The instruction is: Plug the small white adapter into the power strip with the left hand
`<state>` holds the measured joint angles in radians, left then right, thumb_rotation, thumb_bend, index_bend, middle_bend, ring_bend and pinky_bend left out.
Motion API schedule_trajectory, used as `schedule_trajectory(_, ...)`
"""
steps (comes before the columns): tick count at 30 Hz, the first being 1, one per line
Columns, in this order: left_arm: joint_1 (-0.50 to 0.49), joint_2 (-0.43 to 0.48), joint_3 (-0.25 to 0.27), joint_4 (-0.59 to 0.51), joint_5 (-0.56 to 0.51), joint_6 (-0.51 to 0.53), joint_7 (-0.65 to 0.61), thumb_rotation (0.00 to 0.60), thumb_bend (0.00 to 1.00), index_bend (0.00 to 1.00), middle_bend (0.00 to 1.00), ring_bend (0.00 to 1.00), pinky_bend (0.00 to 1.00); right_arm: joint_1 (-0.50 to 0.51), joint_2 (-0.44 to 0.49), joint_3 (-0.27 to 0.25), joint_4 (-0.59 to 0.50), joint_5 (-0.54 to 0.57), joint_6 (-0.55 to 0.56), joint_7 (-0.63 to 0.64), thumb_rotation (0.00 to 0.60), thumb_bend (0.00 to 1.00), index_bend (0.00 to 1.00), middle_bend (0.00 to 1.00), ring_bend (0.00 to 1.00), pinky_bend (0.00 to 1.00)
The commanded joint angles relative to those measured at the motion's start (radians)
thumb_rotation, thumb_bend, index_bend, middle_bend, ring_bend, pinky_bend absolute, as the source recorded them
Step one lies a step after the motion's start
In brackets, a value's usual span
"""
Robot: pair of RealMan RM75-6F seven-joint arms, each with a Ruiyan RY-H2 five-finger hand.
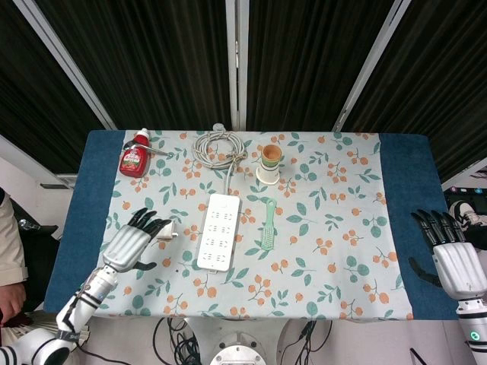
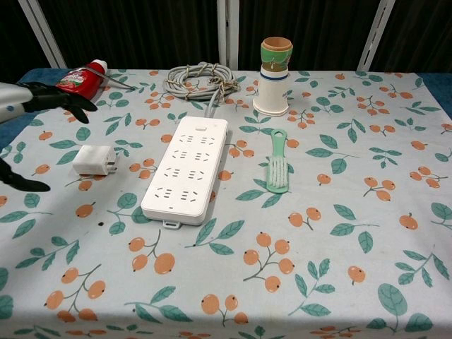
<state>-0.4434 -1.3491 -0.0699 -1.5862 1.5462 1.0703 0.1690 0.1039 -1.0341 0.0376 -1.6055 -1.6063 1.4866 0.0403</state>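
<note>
The small white adapter (image 2: 94,159) lies flat on the floral cloth, left of the long white power strip (image 1: 218,230) (image 2: 186,168). In the head view my left hand (image 1: 134,242) hovers over the adapter and hides part of it; the rest shows by the fingertips. The fingers are spread and hold nothing. In the chest view the left hand (image 2: 32,106) enters from the left edge, above the adapter and apart from it. My right hand (image 1: 450,257) hovers open at the table's right edge, above the blue cloth.
A red bottle (image 1: 134,157) lies at the back left. The strip's coiled grey cable (image 1: 219,147) sits behind the strip, with a cup stack (image 1: 269,163) to its right. A green brush (image 1: 268,224) lies just right of the strip.
</note>
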Motion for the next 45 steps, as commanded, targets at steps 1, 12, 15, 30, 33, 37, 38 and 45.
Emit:
schedule_trajectory(1,-0.051,-0.042,-0.022,0.03,-0.079,-0.082,0.037,0.6,0.04,0.11,0.18,0.05,0.0,-0.003,-0.001,-0.001,0.003,0.003,0.003,0.003,0.6,0.23,0.0,0.07,0.0,0.0)
schedule_trajectory(12,-0.074,-0.081,-0.022,0.07,-0.169,-0.114,0.039,0.6,0.04,0.11,0.18,0.05,0.0,-0.002,-0.008,0.001,0.023,0.018,-0.005,0.02,0.6,0.23,0.0,0.07,0.0,0.0)
schedule_trajectory(15,-0.08,-0.081,-0.016,0.069,-0.18,-0.122,0.038,0.6,0.04,0.11,0.18,0.05,0.0,-0.001,-0.011,0.001,0.029,0.021,-0.007,0.025,0.6,0.23,0.0,0.07,0.0,0.0)
schedule_trajectory(30,-0.126,-0.091,-0.023,0.097,-0.28,-0.195,0.02,0.6,0.04,0.11,0.24,0.05,0.0,-0.005,-0.02,-0.001,0.05,0.03,-0.007,0.045,0.6,0.23,0.0,0.07,0.0,0.0)
schedule_trajectory(33,-0.133,-0.09,-0.027,0.103,-0.295,-0.206,0.005,0.6,0.04,0.11,0.25,0.05,0.0,-0.006,-0.022,-0.002,0.052,0.03,-0.004,0.046,0.6,0.23,0.0,0.07,0.0,0.0)
schedule_trajectory(37,-0.143,-0.09,-0.031,0.117,-0.309,-0.223,-0.028,0.6,0.04,0.11,0.26,0.05,0.0,-0.008,-0.024,-0.001,0.053,0.032,-0.002,0.046,0.6,0.23,0.0,0.07,0.0,0.0)
schedule_trajectory(38,-0.145,-0.09,-0.033,0.121,-0.311,-0.226,-0.034,0.6,0.04,0.11,0.26,0.05,0.0,-0.008,-0.024,-0.001,0.053,0.032,-0.001,0.046,0.6,0.23,0.0,0.07,0.0,0.0)
schedule_trajectory(45,-0.157,-0.093,-0.034,0.148,-0.322,-0.241,-0.073,0.6,0.04,0.11,0.27,0.05,0.0,-0.011,-0.028,0.0,0.055,0.035,0.003,0.044,0.6,0.23,0.0,0.07,0.0,0.0)
